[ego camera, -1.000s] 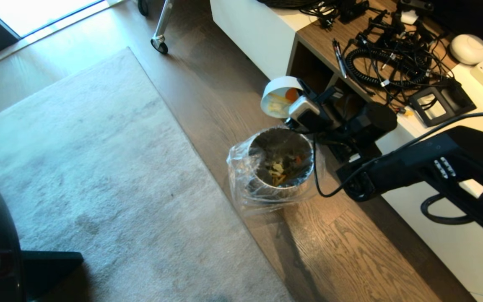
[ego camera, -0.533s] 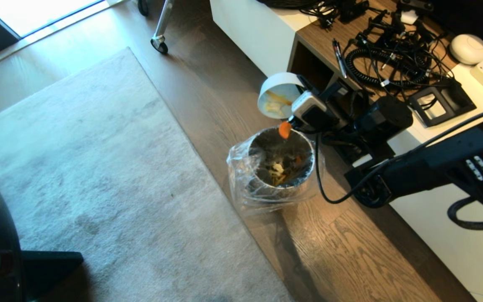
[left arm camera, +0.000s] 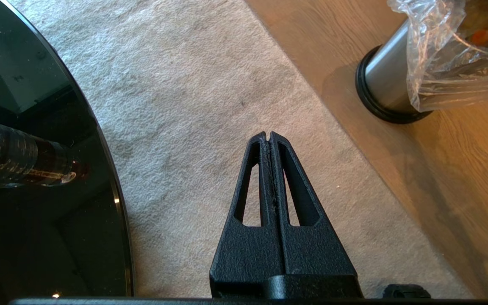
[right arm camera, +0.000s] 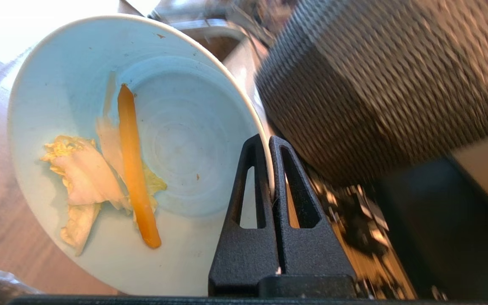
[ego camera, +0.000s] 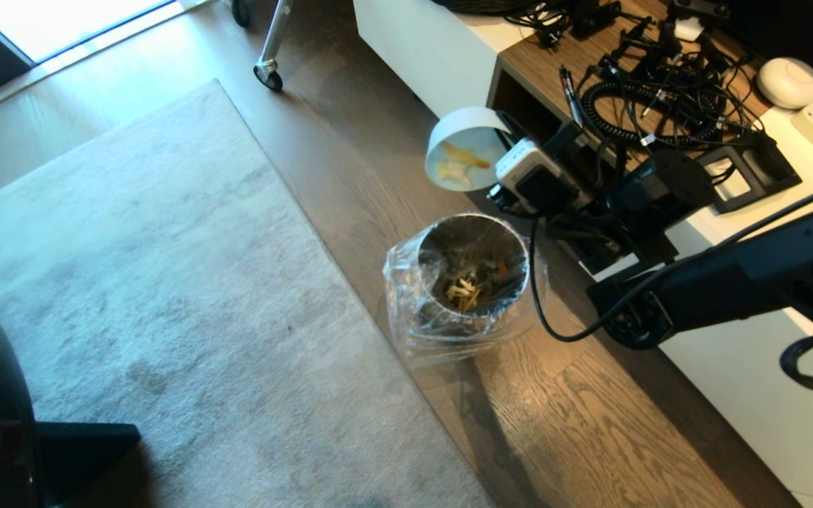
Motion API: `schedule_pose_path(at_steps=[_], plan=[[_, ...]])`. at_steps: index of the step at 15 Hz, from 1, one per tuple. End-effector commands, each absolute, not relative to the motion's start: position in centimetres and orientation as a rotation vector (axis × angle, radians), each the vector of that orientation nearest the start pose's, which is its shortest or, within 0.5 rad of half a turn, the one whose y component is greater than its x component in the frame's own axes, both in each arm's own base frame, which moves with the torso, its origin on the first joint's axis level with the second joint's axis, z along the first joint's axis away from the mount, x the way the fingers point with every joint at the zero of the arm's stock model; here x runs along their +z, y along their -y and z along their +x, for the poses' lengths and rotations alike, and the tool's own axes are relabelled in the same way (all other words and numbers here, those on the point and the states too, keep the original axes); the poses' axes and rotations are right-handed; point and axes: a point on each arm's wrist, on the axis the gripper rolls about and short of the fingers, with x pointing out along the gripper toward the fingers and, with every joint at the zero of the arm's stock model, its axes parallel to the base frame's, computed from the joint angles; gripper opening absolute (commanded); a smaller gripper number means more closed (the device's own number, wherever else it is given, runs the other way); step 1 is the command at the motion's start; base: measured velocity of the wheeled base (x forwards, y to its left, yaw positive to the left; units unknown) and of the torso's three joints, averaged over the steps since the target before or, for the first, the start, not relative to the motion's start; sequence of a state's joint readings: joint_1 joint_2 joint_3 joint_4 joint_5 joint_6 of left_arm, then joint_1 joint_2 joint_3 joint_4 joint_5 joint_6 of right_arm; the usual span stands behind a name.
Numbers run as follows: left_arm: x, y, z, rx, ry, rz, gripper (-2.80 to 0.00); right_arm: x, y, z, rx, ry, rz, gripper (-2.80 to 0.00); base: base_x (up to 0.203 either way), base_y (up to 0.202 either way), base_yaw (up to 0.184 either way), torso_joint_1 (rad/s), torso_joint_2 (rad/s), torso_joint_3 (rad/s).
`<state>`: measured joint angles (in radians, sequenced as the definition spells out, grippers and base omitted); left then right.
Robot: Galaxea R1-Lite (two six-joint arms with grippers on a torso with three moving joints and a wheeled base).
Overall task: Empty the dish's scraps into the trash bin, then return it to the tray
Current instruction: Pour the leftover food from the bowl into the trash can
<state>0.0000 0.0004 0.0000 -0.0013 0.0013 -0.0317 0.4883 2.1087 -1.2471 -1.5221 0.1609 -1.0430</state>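
Above and just behind the trash bin [ego camera: 472, 282], the right gripper [right arm camera: 269, 146] holds the dish [ego camera: 461, 150] by its rim, its two fingers pinched tight on the edge, one inside the bowl and one outside. The dish is tipped on its side with its opening facing sideways towards the rug and partly up. A few scraps [right arm camera: 112, 182] cling to its inner wall: one orange strip and some pale yellow leafy pieces. More scraps lie at the bottom of the bin, which stands on the wooden floor [ego camera: 590, 423] beside the rug's edge, its clear plastic bag [ego camera: 406, 310] draped over the outside. Right of the bin runs a low white cabinet [ego camera: 752, 395] with tangled cables [ego camera: 646, 106] on top. Left of the bin, over the rug, the left gripper [left arm camera: 269, 137] hangs idle with its fingers pressed together on nothing.
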Motion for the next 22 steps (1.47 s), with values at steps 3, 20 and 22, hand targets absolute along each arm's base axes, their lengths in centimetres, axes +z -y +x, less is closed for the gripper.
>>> schedule_pose_path(at_steps=[3,20,22], plan=[[7.6,0.0,-2.3,0.002,0.002,-0.032,-2.80,25.2,-18.9,34.5,0.262,1.035,-0.858,-2.80,0.000,0.000,0.000,0.000,0.00,0.000],[7.6,0.0,-2.3,0.002,0.002,-0.032,-2.80,28.1,-17.8,33.7,0.325,1.158,-0.811,-2.80,0.000,0.000,0.000,0.000,0.00,0.000],[7.6,0.0,-2.3,0.002,0.002,-0.032,-2.80,29.6,-17.5,33.5,0.308,1.195,-0.772,-2.80,0.000,0.000,0.000,0.000,0.00,0.000]])
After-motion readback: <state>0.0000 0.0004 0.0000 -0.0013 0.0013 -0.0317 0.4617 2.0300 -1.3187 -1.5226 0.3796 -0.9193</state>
